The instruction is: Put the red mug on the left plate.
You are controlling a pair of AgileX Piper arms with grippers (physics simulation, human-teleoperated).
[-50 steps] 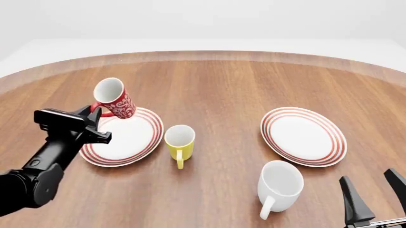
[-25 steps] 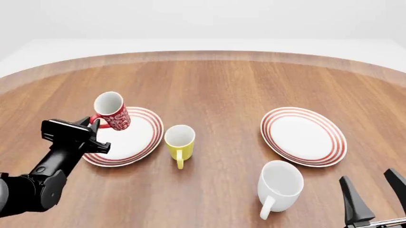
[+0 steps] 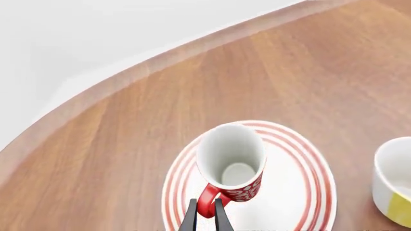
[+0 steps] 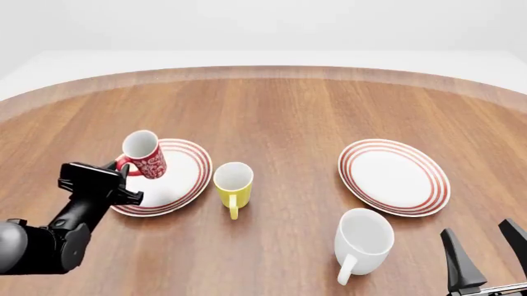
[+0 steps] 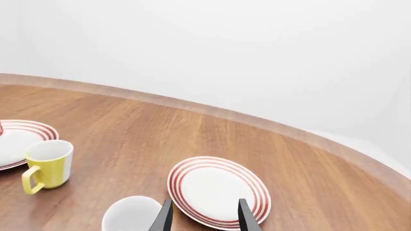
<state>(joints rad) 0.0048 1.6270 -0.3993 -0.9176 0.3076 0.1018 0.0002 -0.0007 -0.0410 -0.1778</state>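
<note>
The red mug point(image 4: 145, 154), slim with a white swirl pattern, leans toward me over the far-left part of the left plate point(image 4: 187, 161). My left gripper point(image 4: 122, 166) is shut on its red loop handle. In the left wrist view the red mug point(image 3: 231, 161) shows its white inside, with the handle pinched in the gripper point(image 3: 207, 217) and the ringed left plate point(image 3: 313, 179) beneath it. I cannot tell whether the mug's base touches the plate. My right gripper point(image 4: 485, 253) stands open at the near right edge, holding nothing.
A yellow mug point(image 4: 234, 185) stands just right of the left plate. A larger white mug point(image 4: 362, 242) sits near my right gripper point(image 5: 204, 217). The second ringed plate point(image 4: 394, 176) lies at the right. The table's curved far edge point(image 4: 263, 71) runs across the back.
My left gripper has lowered the red mug from well above the plate's far-left rim to just over the plate. The right arm has not moved.
</note>
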